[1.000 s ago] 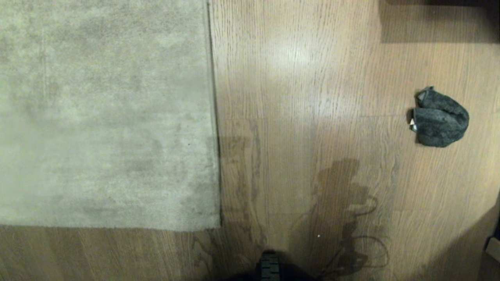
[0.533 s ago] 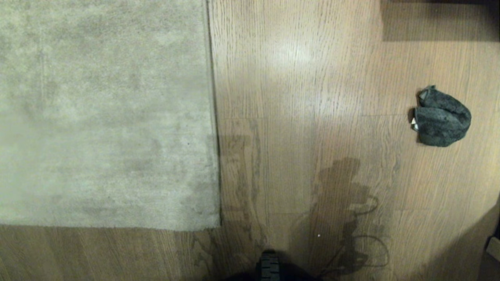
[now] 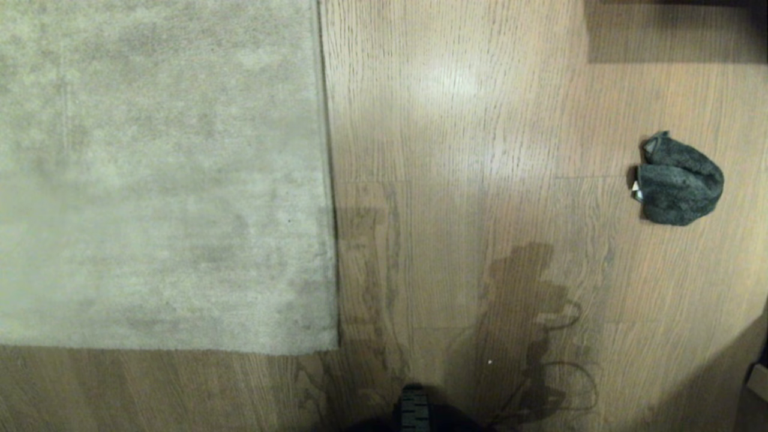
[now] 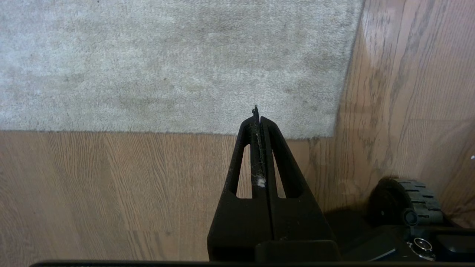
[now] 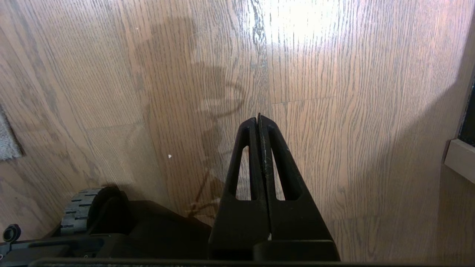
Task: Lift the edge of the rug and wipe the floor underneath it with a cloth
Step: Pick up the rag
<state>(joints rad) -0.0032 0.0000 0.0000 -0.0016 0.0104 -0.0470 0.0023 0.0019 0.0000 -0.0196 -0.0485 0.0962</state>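
A pale grey-beige rug (image 3: 162,174) lies flat on the left, and its rug edge (image 3: 329,180) runs straight down to a square corner (image 3: 335,347). The wood-grain floor (image 3: 456,180) spreads to the right of it. The cloth (image 3: 679,179), a crumpled dark grey rag, lies on the floor at the far right. Neither arm shows in the head view. My left gripper (image 4: 258,113) is shut and empty, held above the floor near the rug's corner (image 4: 330,131). My right gripper (image 5: 258,118) is shut and empty over bare floor (image 5: 352,92).
My base wheel (image 3: 414,408) shows at the bottom middle and in the left wrist view (image 4: 415,202). A dark shadowed object (image 3: 672,30) sits at the top right. Pale furniture (image 5: 460,159) stands at the right side. A white speck (image 3: 490,362) lies on the floor.
The whole head view has shifted very slightly; the cloth, rug and grippers have not moved.
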